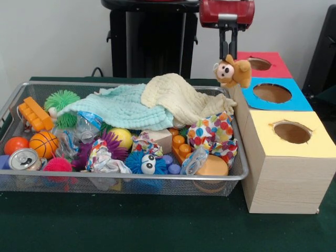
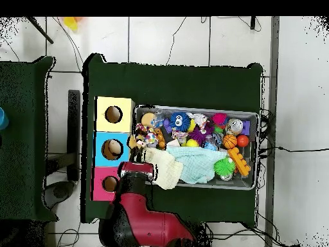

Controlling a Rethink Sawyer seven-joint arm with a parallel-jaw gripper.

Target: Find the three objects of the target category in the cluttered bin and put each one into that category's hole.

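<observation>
Right, the pincer (image 1: 228, 54) is pinching a small plush monkey (image 1: 233, 71) by one arm, so the toy hangs directly under the fingertips, clear of the wire bin (image 1: 237, 173). It sits in the air over the bin's corner nearest the boxes, just beside the blue-topped box (image 1: 296, 100), between the cream cloth (image 1: 184, 97) and the red-topped box (image 1: 278, 67). The yellow-topped box (image 1: 315, 149) is further along the bench edge.

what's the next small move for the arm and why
Probably carry the monkey a little sideways until it hangs over the blue box hole, then release. The gripper holds it lifted at the bin edge, beside the boxes, not yet over any hole.
</observation>
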